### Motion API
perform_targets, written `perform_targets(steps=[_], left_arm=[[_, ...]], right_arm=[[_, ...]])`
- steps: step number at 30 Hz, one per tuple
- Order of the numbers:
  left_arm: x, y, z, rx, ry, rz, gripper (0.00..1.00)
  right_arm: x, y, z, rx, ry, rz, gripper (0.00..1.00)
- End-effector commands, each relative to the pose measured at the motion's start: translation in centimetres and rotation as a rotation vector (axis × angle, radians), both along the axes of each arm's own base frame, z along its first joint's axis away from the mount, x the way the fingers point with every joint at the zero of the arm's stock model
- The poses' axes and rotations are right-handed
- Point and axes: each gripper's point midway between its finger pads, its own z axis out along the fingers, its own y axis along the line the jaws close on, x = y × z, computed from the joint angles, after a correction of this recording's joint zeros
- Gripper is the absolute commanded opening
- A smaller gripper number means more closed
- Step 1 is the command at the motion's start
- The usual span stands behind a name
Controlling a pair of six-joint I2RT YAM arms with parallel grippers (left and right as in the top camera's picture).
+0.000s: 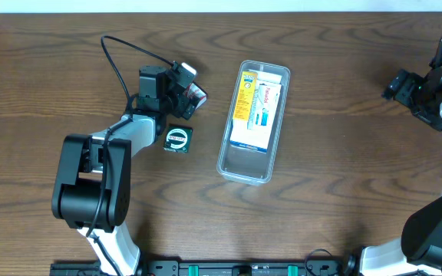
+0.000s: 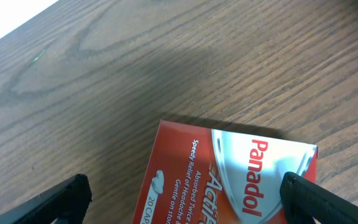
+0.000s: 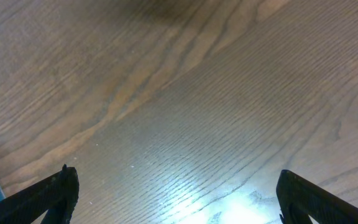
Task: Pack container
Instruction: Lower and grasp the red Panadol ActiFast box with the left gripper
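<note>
- We see the left gripper [image 2: 188, 202] spread wide, with its fingers [image 2: 72, 194] standing either side of a red box [image 2: 229, 174] that lies flat on the table [image 2: 104, 81].
- In the wrist view one finger overlaps a corner of that box. We cannot tell whether it touches, and nothing is pinched.
- The right gripper [image 3: 179, 199] is also spread wide. It holds nothing, and only bare wood shows between its fingers.
- From overhead, it hangs well apart from the container, at about 3 o'clock from it.
- The container [image 1: 244, 162] is a long, narrow, clear tray with rounded corners. It lies near the middle of the table, with its length running roughly from 1 o'clock to 7 o'clock.
- Inside it a yellow box [image 1: 244, 96] lies along the 9 o'clock wall, with a white-and-blue box [image 1: 262, 111] just beside it. The 6 o'clock end is bare.
- The red box sits at about 10 o'clock from the container.
- A small dark box [image 1: 178, 139] sits at about 9 o'clock from the container, near the red one but apart from it.
- We count one container, two boxes inside it, two boxes outside it, and two grippers.
</note>
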Motion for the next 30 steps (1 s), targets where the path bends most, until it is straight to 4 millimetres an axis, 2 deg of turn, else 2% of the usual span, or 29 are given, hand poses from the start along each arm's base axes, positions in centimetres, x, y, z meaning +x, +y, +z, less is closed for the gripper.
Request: perform_targets(steps=[1, 8, 16, 23, 30], left_arm=[[0.1, -0.3, 1.3, 0.015, -0.031, -0.030, 0.98], [-0.4, -1.5, 2.3, -0.036, -0.035, -0.089, 0.98], [-1.0, -1.3, 4.7, -0.045, -0.047, -0.077, 0.98], [-1.2, -1.1, 3.9, -0.064, -0.009, -0.054, 0.98], [-1.0, 0.0, 2.8, -0.053, 0.009, -0.038, 0.98]], right_arm=[[0.0, -0.3, 0.1, -0.005, -0.003, -0.013, 0.99], [0.0, -0.3, 0.1, -0.005, -0.003, -0.013, 0.99], [0.0, -0.3, 0.1, -0.005, -0.003, -0.013, 0.99], [0.0, -0.3, 0.1, -0.005, -0.003, -0.013, 0.99], [0.0, -0.3, 0.1, -0.005, -0.002, -0.013, 0.99]])
